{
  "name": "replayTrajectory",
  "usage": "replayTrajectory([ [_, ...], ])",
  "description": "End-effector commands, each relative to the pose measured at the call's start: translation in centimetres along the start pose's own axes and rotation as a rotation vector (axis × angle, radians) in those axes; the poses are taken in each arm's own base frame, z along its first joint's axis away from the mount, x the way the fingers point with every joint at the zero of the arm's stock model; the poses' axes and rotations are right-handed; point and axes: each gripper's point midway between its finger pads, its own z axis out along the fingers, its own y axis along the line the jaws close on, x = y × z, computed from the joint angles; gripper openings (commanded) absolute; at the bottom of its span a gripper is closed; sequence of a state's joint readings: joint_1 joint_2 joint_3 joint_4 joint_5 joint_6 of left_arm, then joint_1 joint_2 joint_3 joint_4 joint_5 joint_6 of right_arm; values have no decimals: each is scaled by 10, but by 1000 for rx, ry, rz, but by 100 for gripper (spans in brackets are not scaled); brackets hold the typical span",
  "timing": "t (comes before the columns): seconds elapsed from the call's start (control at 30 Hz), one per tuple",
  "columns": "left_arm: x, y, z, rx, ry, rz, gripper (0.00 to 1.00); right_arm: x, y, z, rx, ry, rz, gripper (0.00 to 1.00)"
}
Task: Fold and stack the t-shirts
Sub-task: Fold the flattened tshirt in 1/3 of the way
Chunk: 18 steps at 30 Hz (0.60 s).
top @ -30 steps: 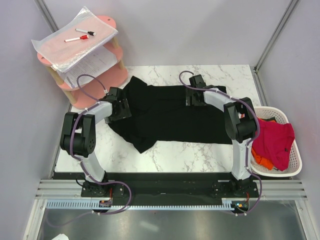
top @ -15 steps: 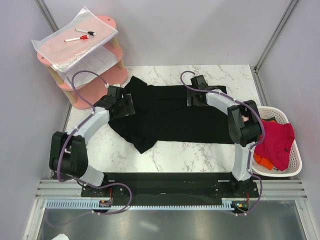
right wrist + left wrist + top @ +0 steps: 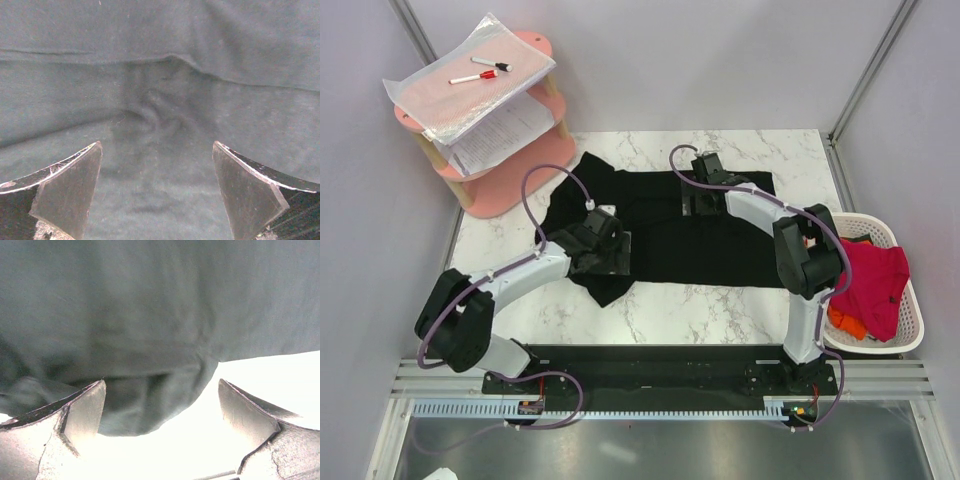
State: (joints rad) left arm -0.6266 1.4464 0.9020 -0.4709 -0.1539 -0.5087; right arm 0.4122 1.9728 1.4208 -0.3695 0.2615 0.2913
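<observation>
- The black t-shirt (image 3: 690,235) lay spread out on the table (image 3: 720,300), with its near left corner bunched up.
- The left fingers (image 3: 610,253) hung over that corner. A rounded fold of cloth sat between them, with bare table beside it.
- They were spread wide and held nothing.
- The right fingers (image 3: 698,198) were over the far side of the shirt, above a small crease.
- They were spread wide too, with nothing in them.
- A red t-shirt (image 3: 872,278) and an orange t-shirt (image 3: 844,322) lay in the white basket (image 3: 910,335) on the right.
</observation>
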Motion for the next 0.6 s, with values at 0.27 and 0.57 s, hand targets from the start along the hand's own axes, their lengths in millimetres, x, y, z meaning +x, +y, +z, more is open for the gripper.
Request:
replayTrajectory([
  [0.27,57,-21,21,-46,116,-6,100,-2,26,52,-51,22,0,98],
  [0.57,102,-9,19,-68,207,-32,100,-18,27,74,-2,31,-17,98],
])
